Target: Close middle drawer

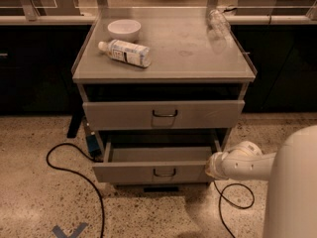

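The middle drawer (pixel 133 174) is the low grey one with a small wire handle (pixel 164 172). It stands partly pulled out, and its flat grey tray (pixel 158 153) shows. My gripper (pixel 211 166) is at the end of the white arm (pixel 247 165), which comes in from the right. It sits against the right end of the drawer's front panel. The white wrist hides its fingers.
Above is the taller-fronted drawer (pixel 198 114), nearly shut. The cabinet top (pixel 188 53) carries a white bowl (pixel 124 29), a lying labelled bottle (pixel 125 52) and a clear bottle (pixel 218 21). Black cables (pixel 58 150) lie on the speckled floor at left and right. Blue tape (pixel 69 230) marks the floor.
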`<state>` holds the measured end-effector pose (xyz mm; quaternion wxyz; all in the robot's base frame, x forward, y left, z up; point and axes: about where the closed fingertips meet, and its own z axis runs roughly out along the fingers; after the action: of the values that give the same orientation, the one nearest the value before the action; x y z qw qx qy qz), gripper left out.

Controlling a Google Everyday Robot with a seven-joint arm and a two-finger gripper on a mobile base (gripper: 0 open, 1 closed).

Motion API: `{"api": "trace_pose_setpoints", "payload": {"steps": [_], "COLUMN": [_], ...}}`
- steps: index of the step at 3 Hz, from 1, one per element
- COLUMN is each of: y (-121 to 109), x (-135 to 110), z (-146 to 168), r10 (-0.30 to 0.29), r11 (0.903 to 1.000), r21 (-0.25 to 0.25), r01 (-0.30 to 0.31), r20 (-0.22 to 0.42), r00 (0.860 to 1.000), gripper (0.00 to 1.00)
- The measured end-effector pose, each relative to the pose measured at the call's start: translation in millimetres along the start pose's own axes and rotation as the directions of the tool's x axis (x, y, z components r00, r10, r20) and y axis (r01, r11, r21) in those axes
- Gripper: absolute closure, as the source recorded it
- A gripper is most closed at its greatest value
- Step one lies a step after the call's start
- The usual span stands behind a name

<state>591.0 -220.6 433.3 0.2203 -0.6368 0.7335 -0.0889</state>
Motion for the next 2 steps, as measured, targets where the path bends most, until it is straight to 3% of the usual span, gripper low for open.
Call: {"api": "trace_pose_setpoints", "payload": {"steps": [1,2], "y": [-13.2,-41.4], "x": [-4.1,-16.4], "z": [16.9,38.4], "r10": [0.016,0.037], "r11": [0.9999,0.9993], "r21": [-0.002,0.009], "r01": [-0.016,-0.037], "r20": [-0.011,-0.018], "r00": [1.0,0.999], "gripper": [1.0,1.0]}}
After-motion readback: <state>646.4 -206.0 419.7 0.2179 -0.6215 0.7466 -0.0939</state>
